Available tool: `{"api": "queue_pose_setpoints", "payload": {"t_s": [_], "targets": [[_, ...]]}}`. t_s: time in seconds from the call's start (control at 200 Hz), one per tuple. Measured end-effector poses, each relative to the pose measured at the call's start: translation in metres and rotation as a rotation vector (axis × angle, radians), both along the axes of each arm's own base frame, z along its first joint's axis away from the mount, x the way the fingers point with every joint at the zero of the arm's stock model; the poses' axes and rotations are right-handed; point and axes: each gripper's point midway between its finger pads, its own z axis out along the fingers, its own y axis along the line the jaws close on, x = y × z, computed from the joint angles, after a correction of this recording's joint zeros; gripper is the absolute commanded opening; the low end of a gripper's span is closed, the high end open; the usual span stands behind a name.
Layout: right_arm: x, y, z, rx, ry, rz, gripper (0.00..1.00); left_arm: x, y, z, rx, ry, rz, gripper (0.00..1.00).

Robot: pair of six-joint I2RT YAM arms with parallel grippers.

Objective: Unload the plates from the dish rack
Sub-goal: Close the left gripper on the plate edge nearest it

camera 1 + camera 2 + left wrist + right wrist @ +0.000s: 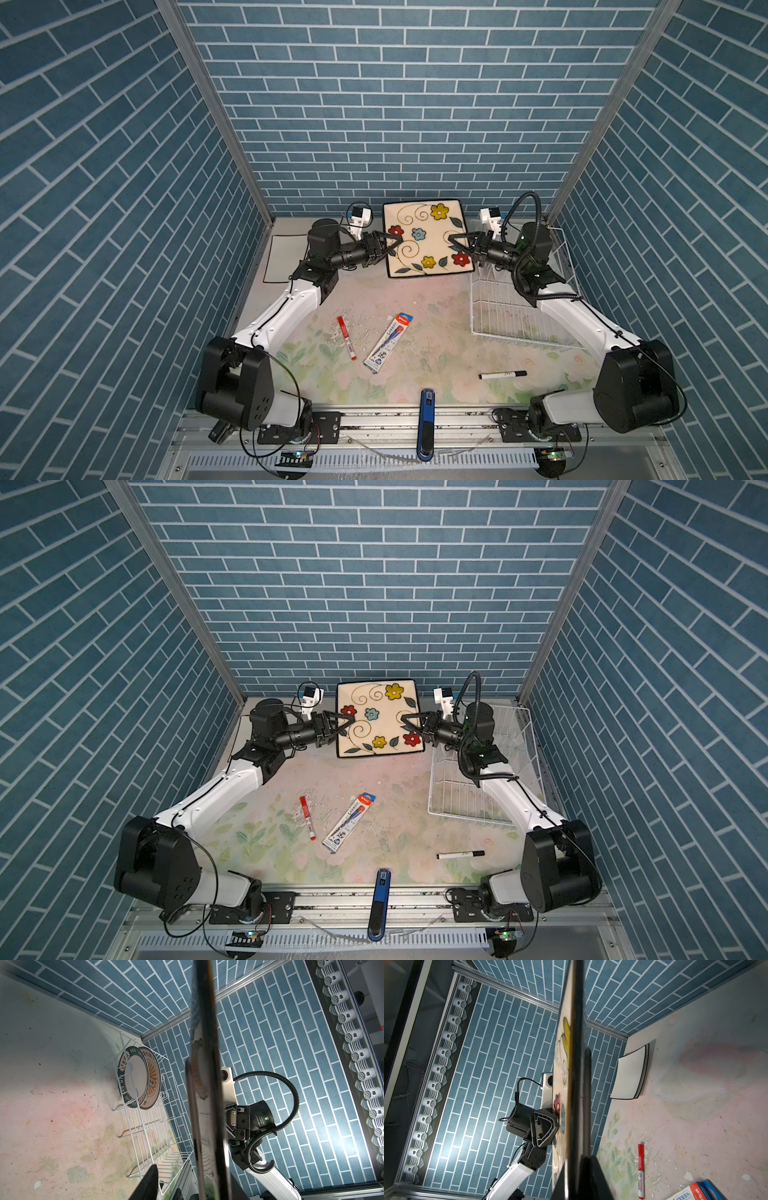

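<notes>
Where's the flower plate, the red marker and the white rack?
flower plate [419,234]: a top view, on its blue flower.
red marker [346,338]: a top view, mid barrel.
white rack [496,308]: a top view, bare wire floor.

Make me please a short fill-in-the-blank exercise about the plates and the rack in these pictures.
The flowered plate has two red flowers, two yellow ones and one ___ one.
In the left wrist view, ___ round plates stand in the dish rack.
In both top views the right gripper is shut on the flowered plate's ___ edge.
Missing words: blue; two; right.
</notes>
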Motion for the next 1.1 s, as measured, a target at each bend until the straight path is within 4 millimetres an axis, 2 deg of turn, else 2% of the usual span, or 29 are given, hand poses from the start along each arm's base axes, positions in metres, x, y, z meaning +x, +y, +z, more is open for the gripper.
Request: {"api": "queue_pose_setpoints", "payload": {"t_s": [0.71, 1.101], "targets": [[-0.004, 0.008, -0.001, 0.001, -0.003, 0.016, 0.0, 0.006, 0.0, 0.014, -0.052, -0.025, 0.018, 0.24], [0.0, 0.008, 0.0, -0.006, -0.037, -0.008, 0.0, 0.01, 0.0, 0.012, -0.064, 0.004, 0.033, 0.16]]}}
